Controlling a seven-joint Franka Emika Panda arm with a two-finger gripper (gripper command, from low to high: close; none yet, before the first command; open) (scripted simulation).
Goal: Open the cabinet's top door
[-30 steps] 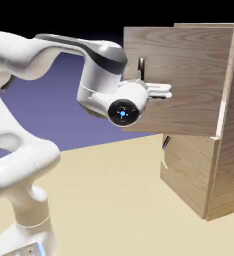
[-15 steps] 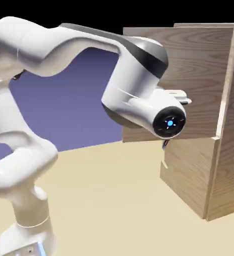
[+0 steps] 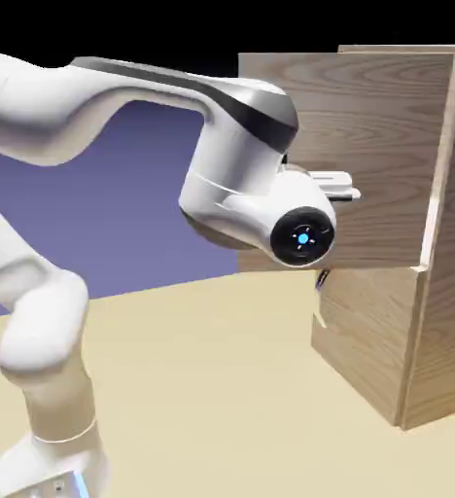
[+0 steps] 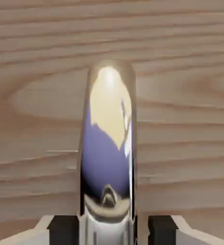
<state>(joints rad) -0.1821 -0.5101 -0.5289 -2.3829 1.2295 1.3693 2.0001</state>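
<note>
Item: top door, swung ajar; my tool open around its handle for pulling.

The cabinet, a tall light oak-grain box, is standing at the right on the counter. Its top door is hanging swung open toward the left, above the closed lower panel. The door's shiny bar handle is running upright against the grain.

White robot arm's gripper sits against upper light wood-grain door panel of tall oak-grain cabinet, door swung ajar.
</note>
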